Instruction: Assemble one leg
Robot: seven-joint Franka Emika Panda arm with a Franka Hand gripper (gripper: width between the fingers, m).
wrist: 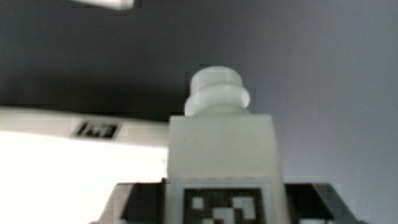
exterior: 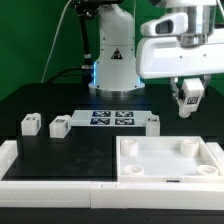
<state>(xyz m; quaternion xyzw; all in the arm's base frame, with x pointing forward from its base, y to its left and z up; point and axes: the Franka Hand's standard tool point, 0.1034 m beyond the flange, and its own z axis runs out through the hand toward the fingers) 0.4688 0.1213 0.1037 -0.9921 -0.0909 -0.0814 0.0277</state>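
Leg (exterior: 190, 95) aloft — white tagged peg pinched between the fingers of the gripper (exterior: 190, 105), hanging over the black table (exterior: 70, 150) beyond the large white square piece (exterior: 170, 160). A spare leg (exterior: 152, 122) lies below — beside the marker board (exterior: 110, 118).

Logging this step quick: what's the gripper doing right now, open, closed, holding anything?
Gripper: closed, holding one white leg.
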